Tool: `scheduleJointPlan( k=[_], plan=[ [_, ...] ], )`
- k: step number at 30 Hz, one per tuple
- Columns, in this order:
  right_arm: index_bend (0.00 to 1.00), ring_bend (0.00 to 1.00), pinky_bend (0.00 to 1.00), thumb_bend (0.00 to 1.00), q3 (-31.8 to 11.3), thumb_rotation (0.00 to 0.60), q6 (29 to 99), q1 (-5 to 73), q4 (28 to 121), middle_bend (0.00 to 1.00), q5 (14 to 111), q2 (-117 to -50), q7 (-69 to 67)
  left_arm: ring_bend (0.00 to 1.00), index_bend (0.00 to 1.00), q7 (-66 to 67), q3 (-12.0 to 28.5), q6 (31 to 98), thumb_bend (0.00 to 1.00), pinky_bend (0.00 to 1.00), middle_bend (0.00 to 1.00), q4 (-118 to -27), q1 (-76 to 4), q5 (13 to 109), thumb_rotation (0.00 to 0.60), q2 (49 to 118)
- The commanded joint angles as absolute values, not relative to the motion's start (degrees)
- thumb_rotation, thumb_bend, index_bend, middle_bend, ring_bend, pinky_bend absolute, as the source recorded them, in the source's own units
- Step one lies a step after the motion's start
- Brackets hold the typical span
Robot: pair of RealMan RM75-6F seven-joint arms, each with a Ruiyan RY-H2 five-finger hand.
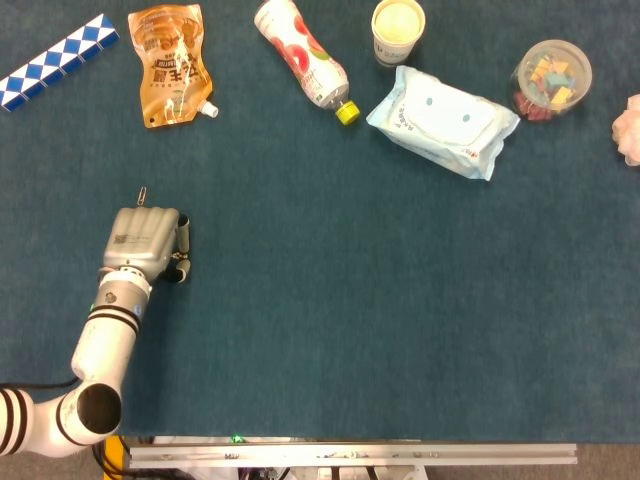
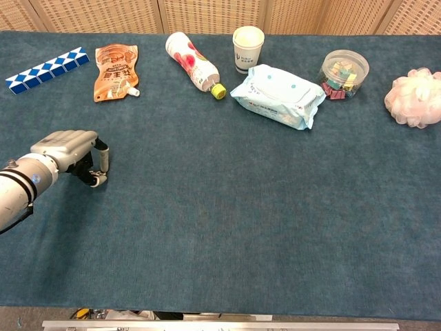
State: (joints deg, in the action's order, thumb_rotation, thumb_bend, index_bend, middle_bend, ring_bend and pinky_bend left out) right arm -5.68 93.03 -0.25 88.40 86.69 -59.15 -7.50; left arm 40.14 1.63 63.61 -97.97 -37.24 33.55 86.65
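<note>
In the left part of the head view, the left hand [image 1: 148, 243] lies low over the blue cloth-covered table [image 1: 400, 300], its back turned up and its fingers [image 1: 182, 240] curled down and in, closed on a small metallic thing. Just above its knuckles, toward the upper left of the frame, lies a small paper clip [image 1: 143, 194], close to the hand but apart from it. The clip's long axis runs roughly up and down the frame, in line with the forearm, so it sits ahead of the knuckles rather than beside the fingers. In the chest view the same left hand [image 2: 67, 153] shows at the left edge with fingertips tucked under; the clip is too small to make out there. The right hand appears in neither view, so the left is the only one near the clip.

Along the top of the head view, from left to right, lie a blue-and-white folding puzzle [image 1: 58, 60], an orange drink pouch [image 1: 172, 66], a bottle [image 1: 300, 50] on its side, a paper cup [image 1: 397, 29], a wipes pack [image 1: 443, 121], a clear tub [image 1: 551, 79] and a pink puff [image 1: 629, 129].
</note>
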Motion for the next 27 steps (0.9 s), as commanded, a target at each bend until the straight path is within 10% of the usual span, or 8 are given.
scheduleJointPlan(
  k=[1,27],
  plan=[
    [0.49,0.44,0.45,0.20,-5.7,0.600,93.0,-0.2,88.5,0.52,86.7,-59.1,-7.4,1.00,0.51,40.1,1.5,63.4,0.31,1.00,1.00,-97.9,-37.3,33.6,0.600,86.5],
    [0.49,0.45,0.45,0.20,-6.0,0.600,94.4,-0.7,89.4,0.52,87.5,-59.0,-7.0,1.00,0.59,37.3,2.0,62.8,0.34,1.00,1.00,-96.7,-37.0,34.9,0.600,85.9]
  ],
)
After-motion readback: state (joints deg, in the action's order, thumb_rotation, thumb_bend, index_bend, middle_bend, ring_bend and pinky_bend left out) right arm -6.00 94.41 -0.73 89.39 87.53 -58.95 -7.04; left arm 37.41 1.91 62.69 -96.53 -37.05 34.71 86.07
